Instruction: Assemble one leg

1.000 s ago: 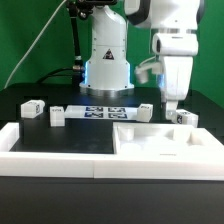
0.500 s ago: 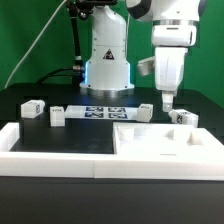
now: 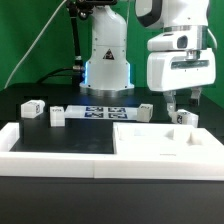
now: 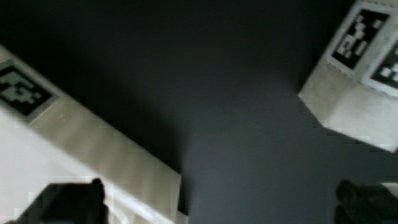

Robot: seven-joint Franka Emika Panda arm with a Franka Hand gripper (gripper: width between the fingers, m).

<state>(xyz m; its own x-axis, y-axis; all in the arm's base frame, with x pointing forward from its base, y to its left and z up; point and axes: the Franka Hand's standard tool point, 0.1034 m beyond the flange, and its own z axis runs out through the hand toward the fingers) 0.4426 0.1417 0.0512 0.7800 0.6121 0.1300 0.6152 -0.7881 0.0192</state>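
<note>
Leg (image 3: 183, 118) lies on the black counter (image 3: 70, 138), at six o'clock below the pincer (image 3: 183, 102), which hangs released, grasping nothing.

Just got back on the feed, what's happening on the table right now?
The arm's end effector hovers open and empty just above one leg at the exterior view's right. Another leg stands nearby, and two more are toward the left. The white panel lies in front of the first two.
</note>
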